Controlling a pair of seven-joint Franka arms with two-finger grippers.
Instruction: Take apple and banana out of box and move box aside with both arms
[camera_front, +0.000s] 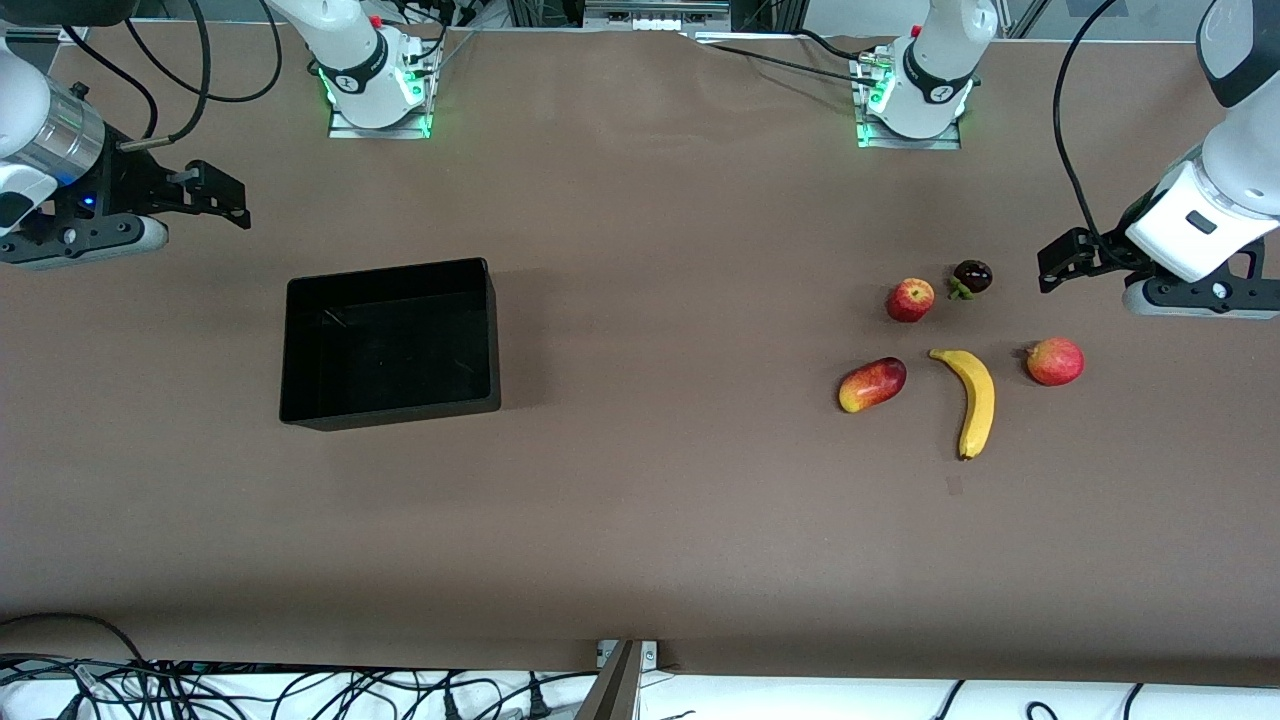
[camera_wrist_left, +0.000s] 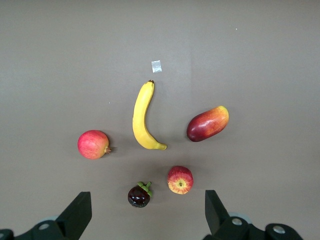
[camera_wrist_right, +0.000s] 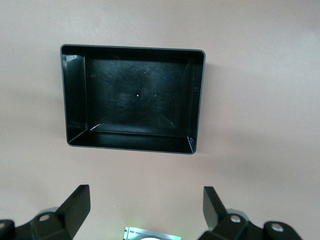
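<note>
The black open-top box stands empty toward the right arm's end of the table; it also shows in the right wrist view. The yellow banana and the small red-yellow apple lie toward the left arm's end, the apple farther from the front camera. Both show in the left wrist view, banana and apple. My left gripper is open and empty, in the air beside the fruits. My right gripper is open and empty, in the air beside the box.
An oval red-yellow mango lies beside the banana. A round red fruit with a crown lies on the banana's other flank. A dark mangosteen sits by the apple. A small tape mark is near the banana's tip. Cables run along the near edge.
</note>
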